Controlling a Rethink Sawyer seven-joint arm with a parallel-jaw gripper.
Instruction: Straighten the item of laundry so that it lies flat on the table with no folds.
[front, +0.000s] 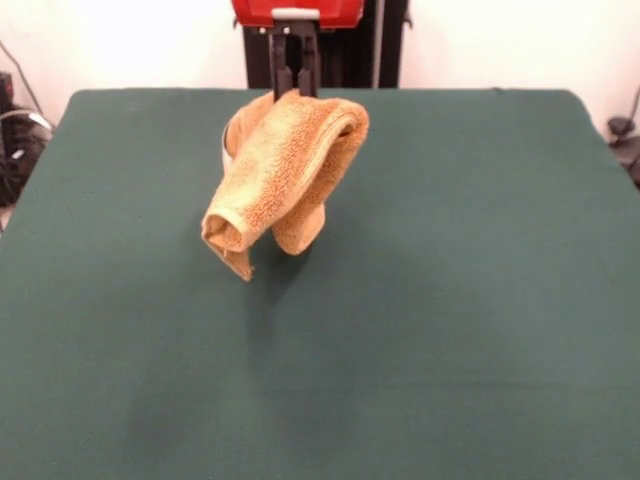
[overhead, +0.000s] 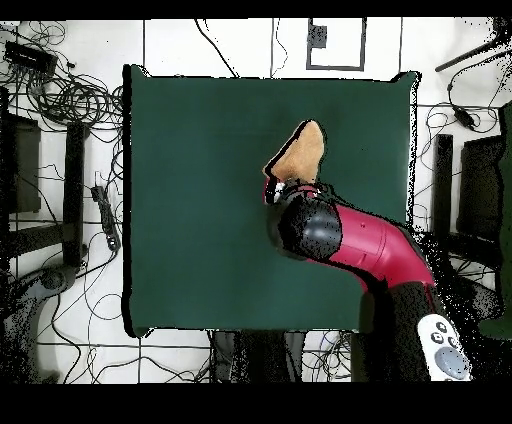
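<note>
From my station I read the gripper (front: 293, 88) as clamped on the towel (front: 285, 175), pinching its upper edge between the two dark fingers (front: 276, 65). The towel hangs clear of the table (front: 480, 300), draped and rolled over itself, its lower corners curled into a tube. In the overhead view the arm (overhead: 365, 245) reaches in over the green surface, and the towel (overhead: 300, 155) shows just beyond the wrist, right of the table's middle.
</note>
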